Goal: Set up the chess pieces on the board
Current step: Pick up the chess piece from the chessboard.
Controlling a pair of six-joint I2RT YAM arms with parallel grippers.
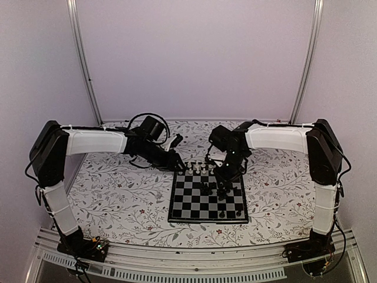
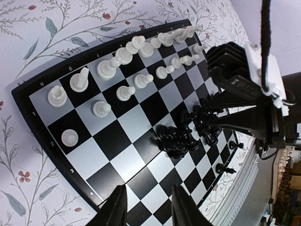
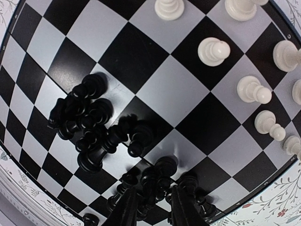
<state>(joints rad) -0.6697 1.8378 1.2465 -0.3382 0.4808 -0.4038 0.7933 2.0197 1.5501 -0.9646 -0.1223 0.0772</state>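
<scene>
The board point(image 1: 191, 206) lies on the floral cover. White pieces point(image 1: 199, 168) stand in two rows along its far edge, also in the left wrist view point(image 2: 123, 55). Black pieces point(image 1: 215, 188) lie and stand in a bunched heap right of the middle, and they also show in the right wrist view point(image 3: 87, 120). My right gripper point(image 1: 227, 174) hangs low over this heap. In its own view the right gripper point(image 3: 155, 209) is open, with black pieces point(image 3: 160, 181) between and under the fingers. My left gripper point(image 1: 177, 160) hovers at the board's far left corner. In its own view the left gripper point(image 2: 149, 209) is open and empty above bare squares.
Two single black pieces point(image 2: 225, 168) stand at the board's near edge. The right arm's gripper body point(image 2: 244, 94) shows in the left wrist view beside the heap. The floral cover point(image 1: 118, 188) surrounds the board. White walls and metal posts point(image 1: 85, 65) enclose the back.
</scene>
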